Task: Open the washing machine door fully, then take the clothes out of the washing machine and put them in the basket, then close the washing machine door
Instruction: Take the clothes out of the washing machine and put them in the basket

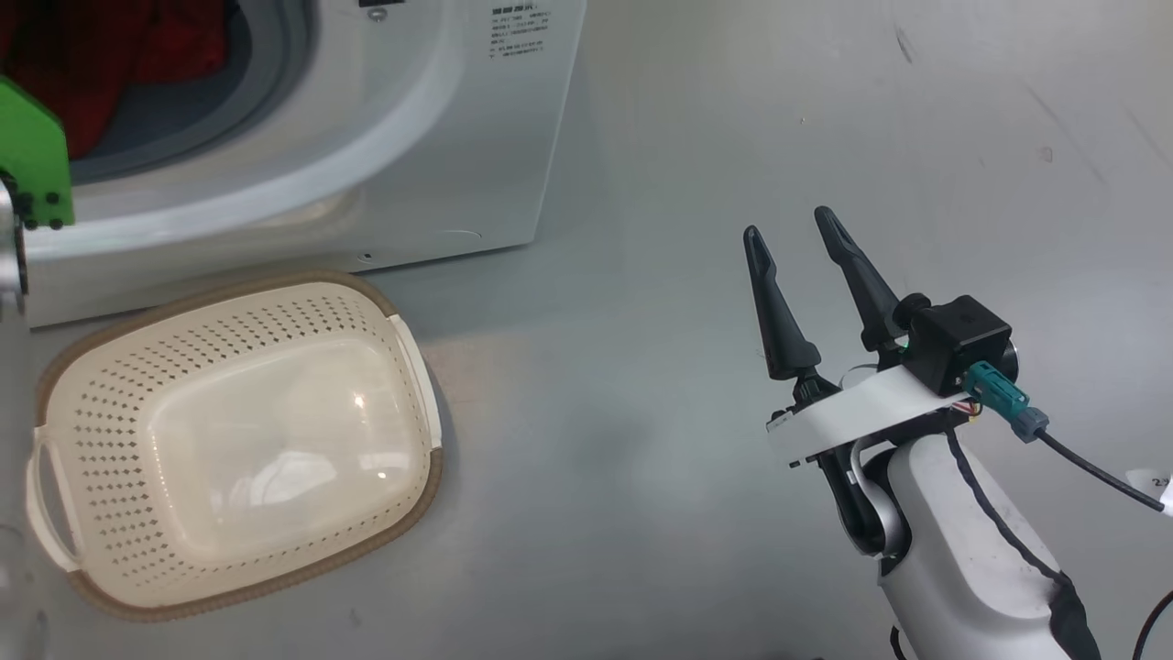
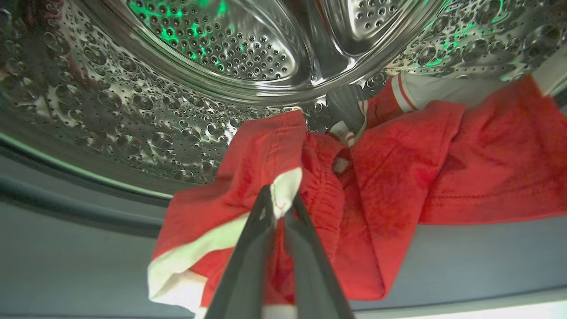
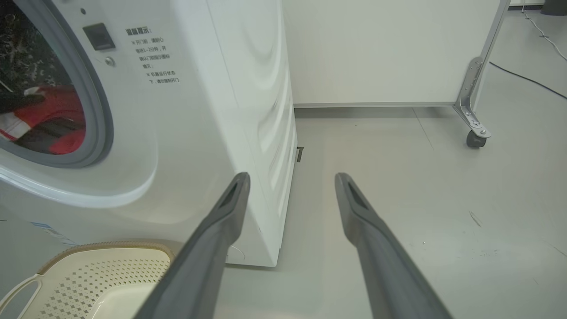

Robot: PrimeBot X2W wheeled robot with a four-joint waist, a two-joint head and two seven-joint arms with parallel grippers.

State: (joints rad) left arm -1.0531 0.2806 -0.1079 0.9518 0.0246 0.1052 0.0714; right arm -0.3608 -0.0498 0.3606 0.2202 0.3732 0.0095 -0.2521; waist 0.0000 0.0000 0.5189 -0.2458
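Our left gripper (image 2: 280, 201) is inside the washer (image 1: 440, 137), and its two dark fingers are clenched almost together on the clothes (image 2: 398, 168). They pinch a white hem (image 2: 285, 186) of one red garment right at the tips, and only that fold of fabric keeps them apart. The garment hangs from the grip and spills down on both sides of the fingers, over the grey gasket (image 2: 66, 248) at the mouth. More red cloth, with white and red-striped trim, lies bunched to the right of it in the wrist view, resting against the lower wall of the perforated steel drum (image 2: 221, 48). From the head we see a patch of the same red through the washer's round opening at the upper left, with a green plate (image 1: 32, 156) in front of it at the frame's edge. Our right gripper (image 1: 788, 226) hangs released well off to the right of the washer, over bare grey floor (image 1: 641, 412). Its fingers are spread wide in a V, with nothing between them and nothing touching them. In its own wrist view they point past the washer's front corner. The basket (image 1: 275, 280) sits on the floor just in front of the washer, below the opening, and light glares off its smooth cream bottom.
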